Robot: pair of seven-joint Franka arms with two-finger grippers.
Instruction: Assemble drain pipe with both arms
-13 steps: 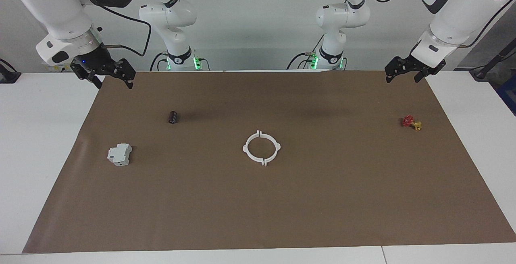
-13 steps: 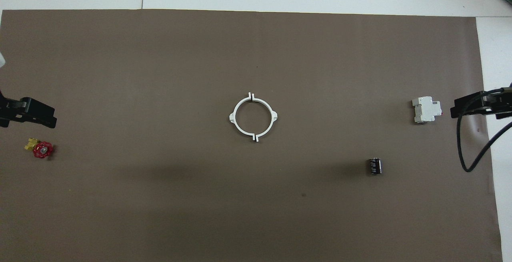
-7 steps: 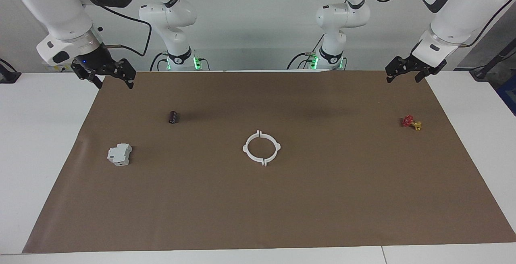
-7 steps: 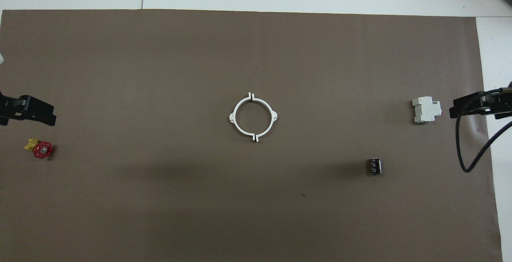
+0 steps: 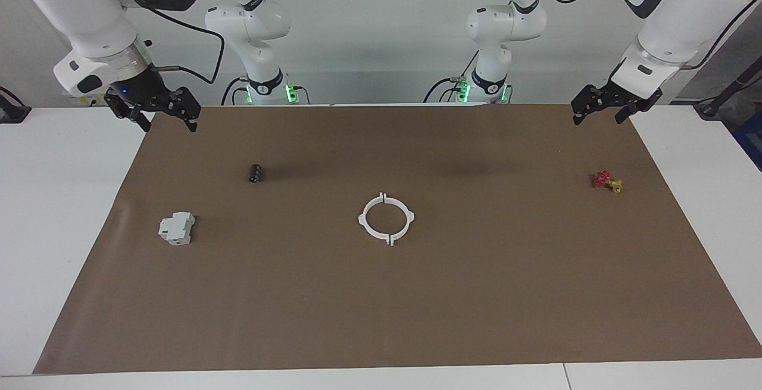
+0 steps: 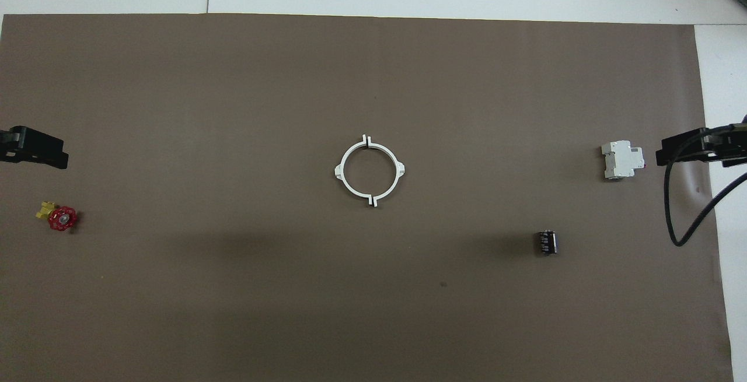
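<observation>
Drain pipe halves lie flat on the brown mat near its centre, set together as one thin white ring with a small tab at each side and a narrow seam showing at the two joints (one seam nearer to the robots, one farther from them). All other positions are given relative to this ring. Toward the right arm's end of the table, a grey boxy block sits well apart from the ring, and a small dark cylinder lies between block and ring, somewhat nearer to the robots. Toward the left arm's end, a small red-and-yellow piece rests well apart from the ring. The right gripper hangs in the air over the middle of the mat's edge at the right arm's end, well apart from the ring; its fingers stand apart and carry nothing. The left gripper hangs over the middle of the mat's edge at the left arm's end, also well apart from the ring, fingers apart and empty.
</observation>
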